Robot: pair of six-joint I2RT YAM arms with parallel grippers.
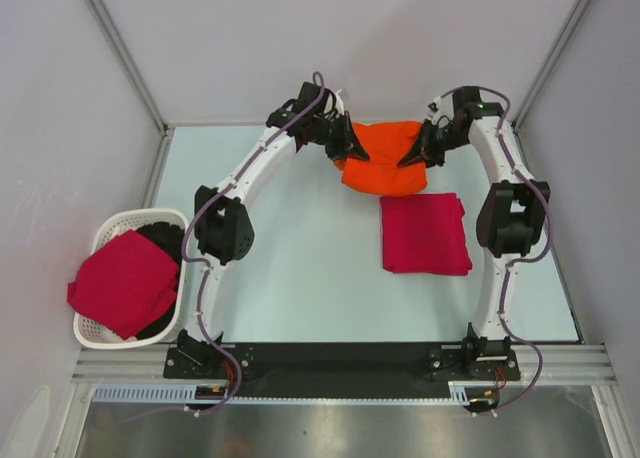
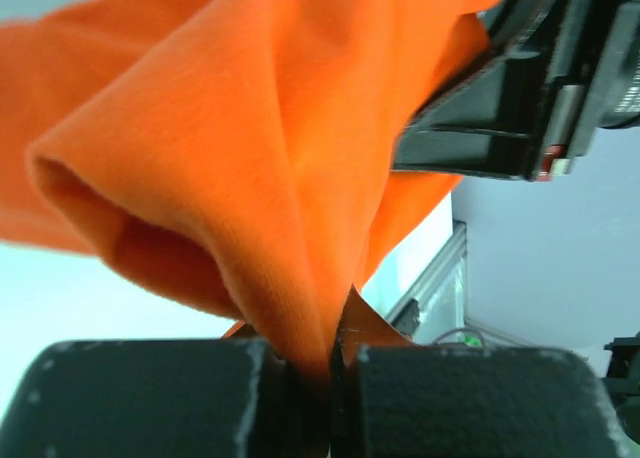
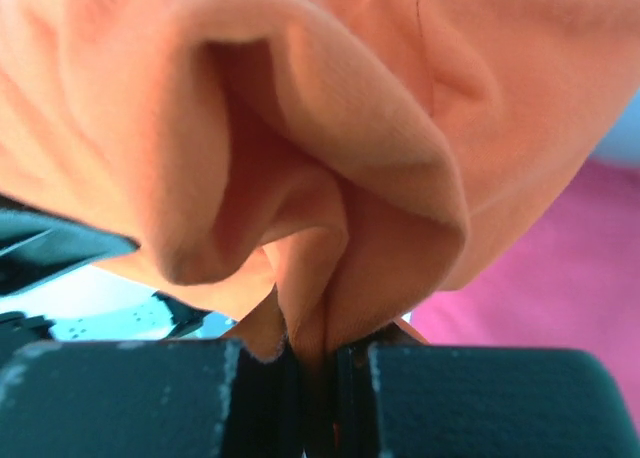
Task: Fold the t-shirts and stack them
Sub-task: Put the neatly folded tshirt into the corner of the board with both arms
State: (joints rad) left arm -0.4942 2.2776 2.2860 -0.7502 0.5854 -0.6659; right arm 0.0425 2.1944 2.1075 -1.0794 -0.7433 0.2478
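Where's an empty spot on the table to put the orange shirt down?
The big bare middle of the table, between the left arm and the folded pink shirt, is free. Crowded: the far edge, where left fingers and right fingers pinch the orange shirt, and the full basket.

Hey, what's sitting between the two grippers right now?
The orange t-shirt is bunched between them, its cloth pinched in the left gripper on one side and the right gripper on the other; the top view shows it.

right hand [image 3: 318,363] | clamped on orange t-shirt [image 3: 330,158] | pink t-shirt [image 3: 560,278] behind
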